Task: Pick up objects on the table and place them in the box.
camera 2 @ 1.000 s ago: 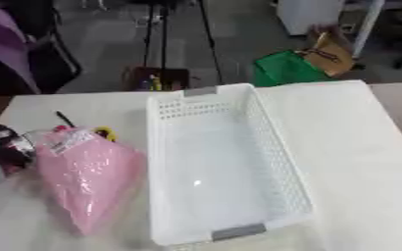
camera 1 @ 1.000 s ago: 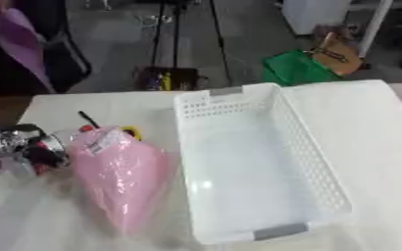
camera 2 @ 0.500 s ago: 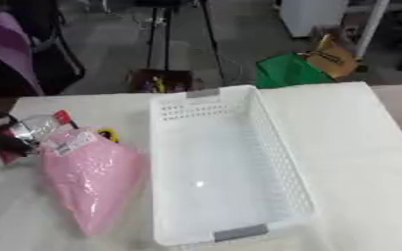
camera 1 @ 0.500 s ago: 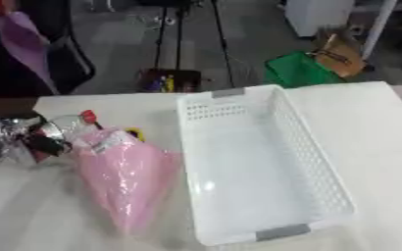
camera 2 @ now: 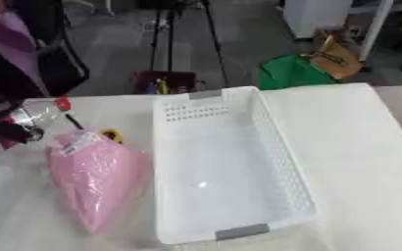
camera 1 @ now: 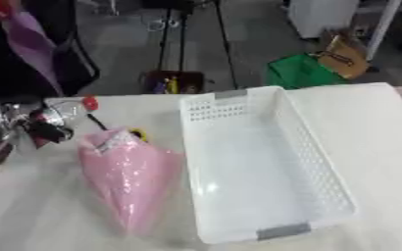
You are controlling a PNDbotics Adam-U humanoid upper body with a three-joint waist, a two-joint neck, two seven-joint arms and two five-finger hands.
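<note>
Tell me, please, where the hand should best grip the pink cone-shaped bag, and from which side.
Probably the wide upper end of the pink bag, from the robot's left: it lies flat, tip toward the robot, with the white box close on its right.

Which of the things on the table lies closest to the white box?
The pink cone-shaped package, lying just left of the white box, nearly against its wall. The clear bottle with the red cap is farther left, held up in the left robot hand.

Pink cone bag (camera 1: 127, 182) beside empty white box (camera 1: 264, 166)
</note>
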